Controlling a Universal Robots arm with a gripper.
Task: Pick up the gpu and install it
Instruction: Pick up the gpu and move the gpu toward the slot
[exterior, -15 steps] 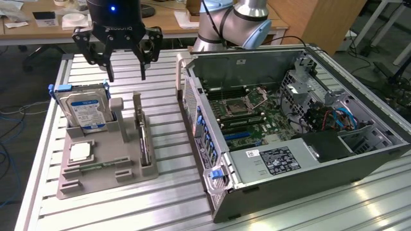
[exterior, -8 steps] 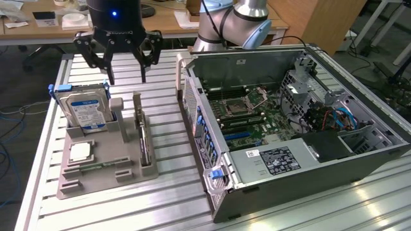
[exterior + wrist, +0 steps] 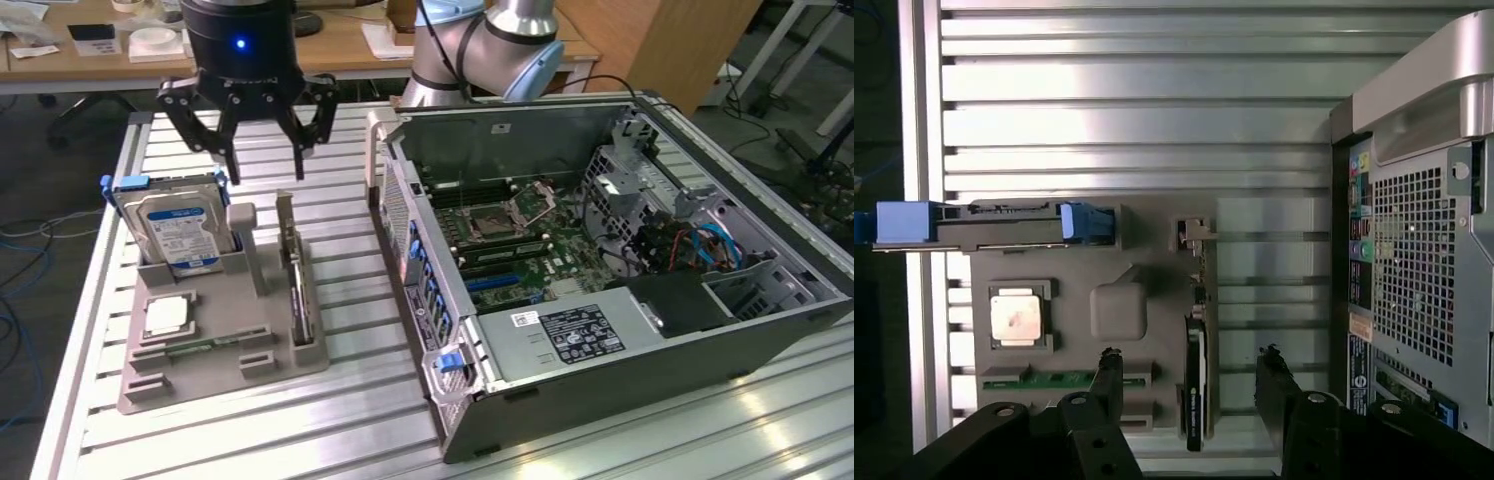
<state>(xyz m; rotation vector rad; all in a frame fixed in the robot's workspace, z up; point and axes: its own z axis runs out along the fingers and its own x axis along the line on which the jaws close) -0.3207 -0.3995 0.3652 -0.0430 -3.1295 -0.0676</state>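
A shiny ribbed metal table (image 3: 360, 400) holds a grey plastic tray (image 3: 200, 375). In the exterior view, the thin flat dark gpu card (image 3: 302, 300) stands on edge in the tray, at about 6 o'clock from the black gripper (image 3: 267, 172). The gripper is spread wide and holds nothing. In the wrist view, the gpu (image 3: 1194, 390) sits between the spread gripper (image 3: 1190, 355) fingers, touching neither.

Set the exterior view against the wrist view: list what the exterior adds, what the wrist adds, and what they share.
Exterior view adds: the inside of the open computer case, with the motherboard and the labelled power supply, plus the arm and a desk behind.
Wrist view adds: a clearer look at the case's perforated rear panel, and a straight-down look that puts the gpu edge-on between the fingers.
Shared: the grey holder, the hard drive, the processor chip, the gpu, and the open gripper, holding nothing.
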